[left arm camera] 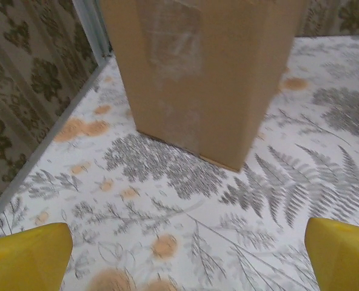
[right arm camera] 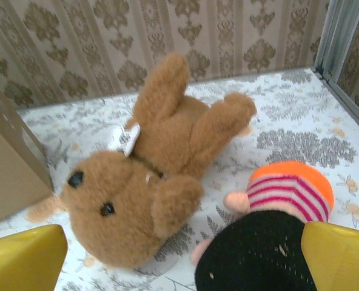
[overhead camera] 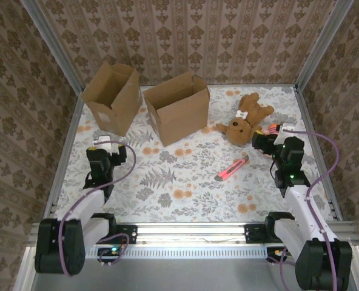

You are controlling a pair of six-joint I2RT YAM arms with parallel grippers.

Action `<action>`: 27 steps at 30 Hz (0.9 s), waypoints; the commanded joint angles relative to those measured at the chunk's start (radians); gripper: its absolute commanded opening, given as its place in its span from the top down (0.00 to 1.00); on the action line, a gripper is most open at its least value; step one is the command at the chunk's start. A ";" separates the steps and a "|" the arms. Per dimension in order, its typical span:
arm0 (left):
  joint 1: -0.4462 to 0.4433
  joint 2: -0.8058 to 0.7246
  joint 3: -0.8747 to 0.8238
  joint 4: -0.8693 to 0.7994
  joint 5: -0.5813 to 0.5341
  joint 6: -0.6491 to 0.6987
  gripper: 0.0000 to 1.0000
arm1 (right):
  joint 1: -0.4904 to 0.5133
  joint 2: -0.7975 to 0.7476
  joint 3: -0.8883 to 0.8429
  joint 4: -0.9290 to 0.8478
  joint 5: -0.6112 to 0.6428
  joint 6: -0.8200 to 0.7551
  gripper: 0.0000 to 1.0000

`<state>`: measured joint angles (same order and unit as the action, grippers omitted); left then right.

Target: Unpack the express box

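Express box: two open-topped cardboard boxes stand at the far side of the counter (overhead camera: 185,194), the left box (overhead camera: 113,97) and the centre box (overhead camera: 178,108) side by side. The left jaws stand wide and empty just short of the left box; the left wrist view adds a pale patch on its near face. One teddy bear (overhead camera: 245,118) lies right of the centre box. One doll (right arm camera: 276,224) lies at the mouth of the wide right jaws; the right wrist view resolves its striped cap. One red box cutter (overhead camera: 231,170) lies mid-counter.
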<state>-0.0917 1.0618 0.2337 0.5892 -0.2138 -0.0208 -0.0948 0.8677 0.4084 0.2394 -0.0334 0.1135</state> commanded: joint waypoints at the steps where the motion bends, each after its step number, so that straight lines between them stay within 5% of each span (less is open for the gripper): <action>1: 0.039 0.145 -0.040 0.389 0.021 0.038 0.02 | 0.013 0.020 -0.081 0.224 0.051 -0.029 0.00; 7: 0.075 0.514 -0.040 0.715 0.147 0.055 0.02 | 0.048 0.072 -0.111 0.325 0.066 -0.065 0.00; 17: 0.122 0.495 0.110 0.427 0.351 0.074 0.00 | 0.132 0.323 -0.073 0.529 0.124 -0.157 0.00; 23: 0.127 0.496 0.069 0.499 0.278 0.042 0.00 | 0.183 0.336 -0.015 0.357 0.182 -0.132 0.00; 27: 0.126 0.494 0.055 0.524 0.222 0.022 0.00 | 0.190 0.437 -0.120 0.647 0.195 -0.140 0.00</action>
<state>0.0280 1.5684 0.2981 1.0691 0.0479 0.0299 0.0895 1.2362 0.3351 0.7330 0.1055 -0.0231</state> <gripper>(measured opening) 0.997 0.999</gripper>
